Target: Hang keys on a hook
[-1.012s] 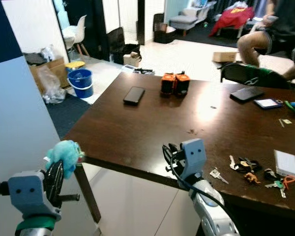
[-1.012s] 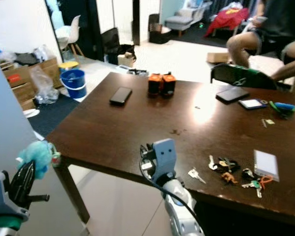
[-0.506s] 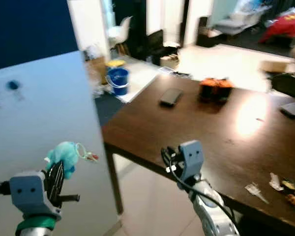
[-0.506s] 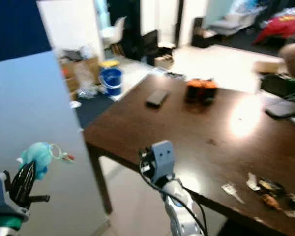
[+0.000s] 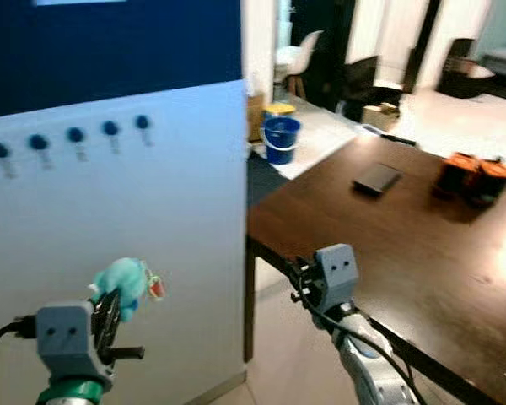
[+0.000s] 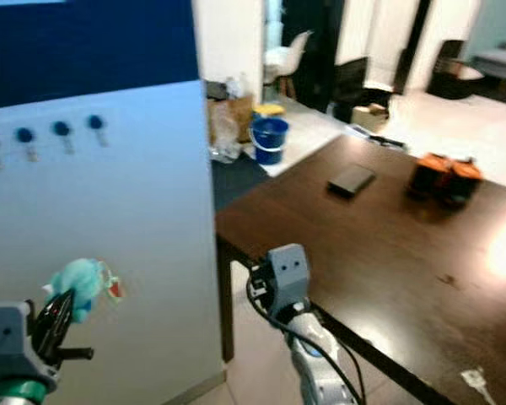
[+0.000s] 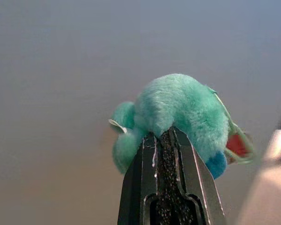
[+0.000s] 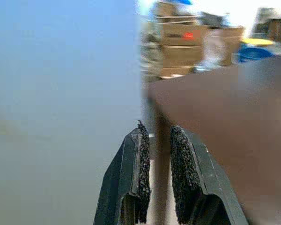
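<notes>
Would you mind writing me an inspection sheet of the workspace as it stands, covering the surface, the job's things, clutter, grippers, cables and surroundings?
Surface: pale blue panel ahead, upright; dark wooden table to its right.
Job's things: teal fluffy keychain with a red tag, clamped at the fingertips; row of blue hooks high on the panel, all bare.
Clutter: black phone and orange-black items on the table.
Grippers: left gripper shut on the keychain, below the hooks; right gripper holds nothing, fingers slightly apart, by the table's edge.
Cables: black cable along the right arm.
Surroundings: blue bucket, cardboard boxes, white chair.
</notes>
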{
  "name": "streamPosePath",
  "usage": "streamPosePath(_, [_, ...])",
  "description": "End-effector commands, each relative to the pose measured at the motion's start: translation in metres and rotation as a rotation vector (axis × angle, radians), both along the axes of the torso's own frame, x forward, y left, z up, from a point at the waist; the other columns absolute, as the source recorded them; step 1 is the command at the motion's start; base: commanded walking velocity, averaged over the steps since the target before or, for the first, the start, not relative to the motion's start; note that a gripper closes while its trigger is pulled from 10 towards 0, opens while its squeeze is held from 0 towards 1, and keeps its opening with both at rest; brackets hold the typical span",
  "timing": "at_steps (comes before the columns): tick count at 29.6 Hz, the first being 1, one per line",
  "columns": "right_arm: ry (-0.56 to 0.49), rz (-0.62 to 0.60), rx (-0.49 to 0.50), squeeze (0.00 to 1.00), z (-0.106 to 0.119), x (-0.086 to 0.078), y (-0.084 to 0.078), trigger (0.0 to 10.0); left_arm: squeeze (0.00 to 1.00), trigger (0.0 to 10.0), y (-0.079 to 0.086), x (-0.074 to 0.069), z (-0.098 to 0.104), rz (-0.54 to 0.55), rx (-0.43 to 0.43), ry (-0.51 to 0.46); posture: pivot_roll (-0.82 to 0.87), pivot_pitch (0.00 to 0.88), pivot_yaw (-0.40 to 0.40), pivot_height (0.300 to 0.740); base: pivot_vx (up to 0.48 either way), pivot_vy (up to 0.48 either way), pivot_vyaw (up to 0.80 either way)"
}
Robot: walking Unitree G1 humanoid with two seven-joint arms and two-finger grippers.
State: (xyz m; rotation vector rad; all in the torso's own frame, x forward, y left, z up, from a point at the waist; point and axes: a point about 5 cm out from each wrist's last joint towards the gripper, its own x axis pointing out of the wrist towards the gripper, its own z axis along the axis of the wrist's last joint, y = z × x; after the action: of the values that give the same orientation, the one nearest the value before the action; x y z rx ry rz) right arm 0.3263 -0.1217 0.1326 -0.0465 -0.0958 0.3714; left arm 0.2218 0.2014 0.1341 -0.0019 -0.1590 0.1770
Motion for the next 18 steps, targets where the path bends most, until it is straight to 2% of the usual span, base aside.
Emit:
streamPosePath(1, [0.036,0.002,-0.005,0.00,-0.0078,-0.0019,0.0000,10.0,0.00,10.0,0.0012,-0.0020,-0.0060,0.013,-0.003,0.035,-0.14,0.000,0.092,0.740,0.000,0.000,0.80])
streamPosePath(18, [0.033,0.001,0.000,0.00,-0.0057,-0.0009,-0.0003,10.0,0.00,10.0,0.0025,0.0005,-0.0031,0.022,0.013,0.036,-0.14,0.000,0.095,0.740,0.000,0.000,0.80])
